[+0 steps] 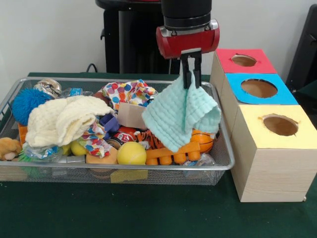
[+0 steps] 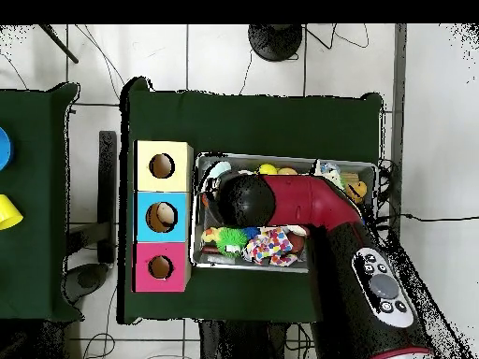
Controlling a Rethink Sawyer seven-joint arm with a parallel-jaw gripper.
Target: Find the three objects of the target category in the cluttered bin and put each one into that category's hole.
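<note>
My gripper (image 1: 190, 74) is shut on a mint-green cloth (image 1: 181, 116) and holds it hanging above the right part of the wire-mesh bin (image 1: 124, 169). Under the cloth the orange-black striped tiger plush (image 1: 148, 139) lies partly hidden. The tan furry plush (image 1: 7, 148) lies at the bin's left end. I cannot make out the yellow duck among the clutter. The red-topped box's hole (image 1: 243, 60) is at the far right, beyond the bin, and is empty. In the overhead view the arm (image 2: 299, 201) covers the gripper and most of the bin (image 2: 281, 157); the red-topped box (image 2: 160, 267) shows.
The blue-topped box (image 1: 259, 88) and yellow-topped box (image 1: 280, 125) stand in a row with the red one, right of the bin. The bin also holds a cream cloth (image 1: 62, 119), a polka-dot cloth (image 1: 130, 93), a blue spiky ball (image 1: 26, 104), a yellow ball (image 1: 131, 153) and a basketball (image 1: 202, 141).
</note>
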